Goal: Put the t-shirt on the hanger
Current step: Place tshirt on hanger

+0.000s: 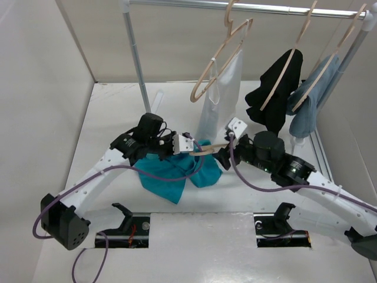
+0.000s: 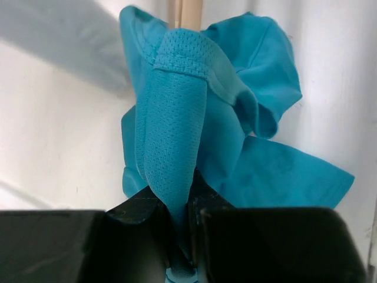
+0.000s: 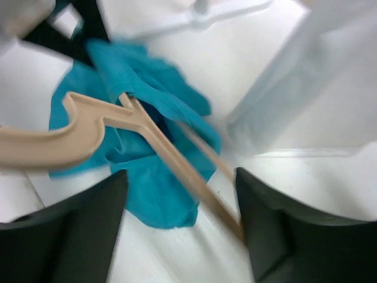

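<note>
The teal t-shirt [image 1: 171, 174] lies bunched on the white table between my two arms. In the left wrist view a fold of the t-shirt [image 2: 177, 118] rises from between the jaws of my left gripper [image 2: 185, 203], which is shut on it. The pale wooden hanger [image 1: 207, 149] lies across the cloth, one arm running into the shirt. In the right wrist view the hanger [image 3: 147, 132] shows its hook at the left and passes between the wide-apart jaws of my right gripper [image 3: 179, 206], close to the right finger. The t-shirt [image 3: 150, 194] sits beneath it.
A metal rail [image 1: 247, 7] crosses the back, holding a wooden hanger [image 1: 221, 59] with a white garment, a hanger with a black garment [image 1: 274, 94] and one with grey-blue cloth [image 1: 309, 103]. The white garment [image 1: 222, 97] hangs just behind the grippers. The rail's upright [image 1: 136, 59] stands at back left.
</note>
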Motion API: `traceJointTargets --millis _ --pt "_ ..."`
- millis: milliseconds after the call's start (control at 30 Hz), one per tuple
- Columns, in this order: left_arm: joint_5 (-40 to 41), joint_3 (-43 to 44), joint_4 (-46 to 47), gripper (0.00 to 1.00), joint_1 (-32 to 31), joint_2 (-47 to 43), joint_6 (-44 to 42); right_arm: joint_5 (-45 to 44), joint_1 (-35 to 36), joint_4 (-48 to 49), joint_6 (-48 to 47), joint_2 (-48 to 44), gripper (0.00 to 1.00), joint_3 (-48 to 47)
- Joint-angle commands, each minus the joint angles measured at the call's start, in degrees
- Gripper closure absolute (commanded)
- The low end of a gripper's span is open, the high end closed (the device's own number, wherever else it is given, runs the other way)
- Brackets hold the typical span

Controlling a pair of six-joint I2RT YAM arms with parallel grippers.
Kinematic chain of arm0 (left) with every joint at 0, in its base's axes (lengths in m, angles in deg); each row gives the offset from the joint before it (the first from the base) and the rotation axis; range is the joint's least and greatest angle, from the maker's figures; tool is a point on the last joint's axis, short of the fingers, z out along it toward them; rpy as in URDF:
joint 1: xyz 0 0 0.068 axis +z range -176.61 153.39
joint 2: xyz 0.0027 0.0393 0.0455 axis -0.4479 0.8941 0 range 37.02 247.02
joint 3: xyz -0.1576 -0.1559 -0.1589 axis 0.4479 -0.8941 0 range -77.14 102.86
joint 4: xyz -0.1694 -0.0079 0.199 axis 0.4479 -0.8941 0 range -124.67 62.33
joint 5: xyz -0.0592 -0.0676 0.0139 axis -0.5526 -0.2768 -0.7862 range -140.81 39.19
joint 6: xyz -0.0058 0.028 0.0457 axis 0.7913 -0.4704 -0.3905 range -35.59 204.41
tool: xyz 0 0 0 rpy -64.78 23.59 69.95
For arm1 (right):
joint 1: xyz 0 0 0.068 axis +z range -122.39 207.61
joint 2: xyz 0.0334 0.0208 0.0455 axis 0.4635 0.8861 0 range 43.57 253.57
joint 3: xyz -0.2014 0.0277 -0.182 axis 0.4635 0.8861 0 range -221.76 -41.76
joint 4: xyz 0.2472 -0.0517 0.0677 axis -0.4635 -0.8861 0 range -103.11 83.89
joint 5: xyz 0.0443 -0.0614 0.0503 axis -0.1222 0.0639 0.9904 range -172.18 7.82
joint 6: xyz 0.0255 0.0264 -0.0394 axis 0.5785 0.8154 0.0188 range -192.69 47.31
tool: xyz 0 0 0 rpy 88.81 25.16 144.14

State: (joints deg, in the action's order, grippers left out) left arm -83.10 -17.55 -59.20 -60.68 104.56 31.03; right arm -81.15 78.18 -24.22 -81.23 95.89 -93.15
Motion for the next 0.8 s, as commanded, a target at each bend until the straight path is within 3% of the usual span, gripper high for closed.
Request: traceJointTargets --millis 0,167,233,267,300,367,400,467,500,600,767 --pt "5.99 -2.72 7.17 1.00 0.67 -5.57 11.79 -12.78 0.67 -1.82 7.64 -3.80 0.18 -6.16" --pt "10.76 -3.34 7.18 1.00 1.19 -5.59 20.15 -25.19 0.67 -11.50 18.97 -5.03 0.18 -11.70" --pt "9.89 -4.13 7.18 1.00 1.19 -6.90 21.39 -26.09 0.67 -13.17 24.08 -4.50 0.24 -11.71" --pt "9.27 -4.13 7.79 1.00 1.19 -7.51 22.18 -24.87 0.67 -13.18 25.74 -3.72 0.41 -8.92" --pt "9.27 -5.53 8.32 1.00 1.19 -8.04 22.18 -23.12 0.67 -11.96 28.46 -2.49 0.51 -7.07" --pt "8.65 -6.07 9.37 1.00 1.19 -8.57 22.80 -16.03 0.67 -6.26 30.15 -0.64 0.69 -3.55" --pt "8.65 -6.07 9.38 1.00 1.19 -8.57 22.80 -13.98 0.67 -4.24 30.85 0.58 0.72 -0.75" --pt "8.65 -6.68 9.38 1.00 1.19 -8.57 22.80 -11.51 1.38 1.02 31.39 4.97 0.69 0.85" --pt "8.65 -6.68 9.90 1.00 1.19 -8.57 22.80 -11.50 2.16 1.84 31.39 6.64 0.54 0.86" --pt "8.65 -6.68 10.52 1.00 1.19 -7.96 22.80 -13.16 3.66 4.74 31.91 13.50 0.33 -1.86" --pt "6.20 -6.16 12.36 1.00 1.19 -6.73 25.70 -12.64 3.66 8.43 37.09 24.12 0.30 -4.50"
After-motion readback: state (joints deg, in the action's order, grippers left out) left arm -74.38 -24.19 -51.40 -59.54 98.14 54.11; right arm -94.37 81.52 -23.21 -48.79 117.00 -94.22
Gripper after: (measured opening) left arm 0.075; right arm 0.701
